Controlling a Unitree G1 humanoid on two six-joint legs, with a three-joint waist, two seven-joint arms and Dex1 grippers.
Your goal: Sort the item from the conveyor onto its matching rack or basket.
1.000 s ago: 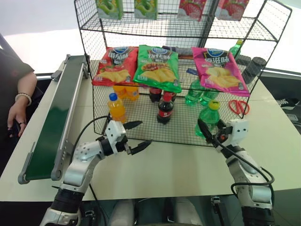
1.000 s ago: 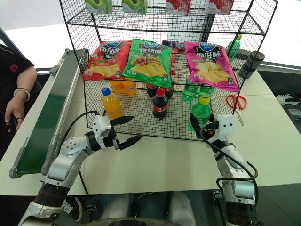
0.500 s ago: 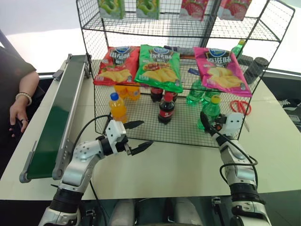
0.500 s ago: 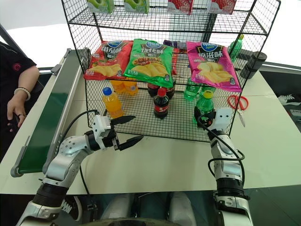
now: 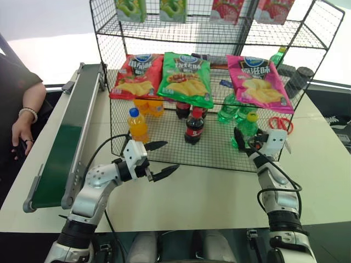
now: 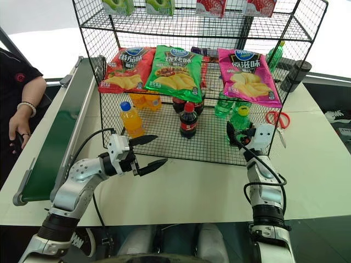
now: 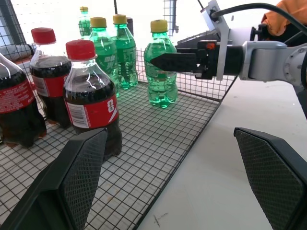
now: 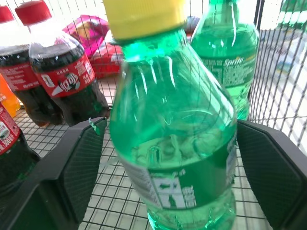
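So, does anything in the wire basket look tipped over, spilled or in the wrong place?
Nothing stands out. The green soda bottle stands upright on the black wire basket, beside the other green bottles. The cola bottles and the orange drink bottle are upright too, and no liquid shows on the mesh.

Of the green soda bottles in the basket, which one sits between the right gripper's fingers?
The front green bottle, standing upright alone near the basket's front edge; the other green bottles stand grouped farther back.
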